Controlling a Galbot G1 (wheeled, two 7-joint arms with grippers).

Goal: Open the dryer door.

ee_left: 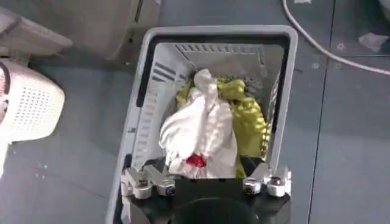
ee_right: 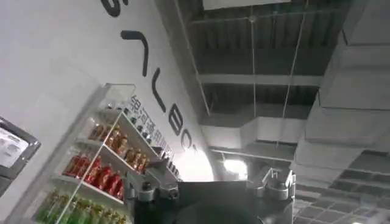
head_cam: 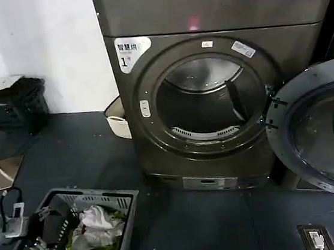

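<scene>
We see dryer standing on floor, drum opening exposed. Dryer door swung fully open, hanging at dryer's right side, grey inner face toward us. Laundry basket on floor, forward-left of dryer, holding white cloth and yellow-green cloth. Left tool hovers above basket, released, fingers apart, grasping nothing. Right tool points up toward ceiling, well away from dryer, released, empty.
</scene>
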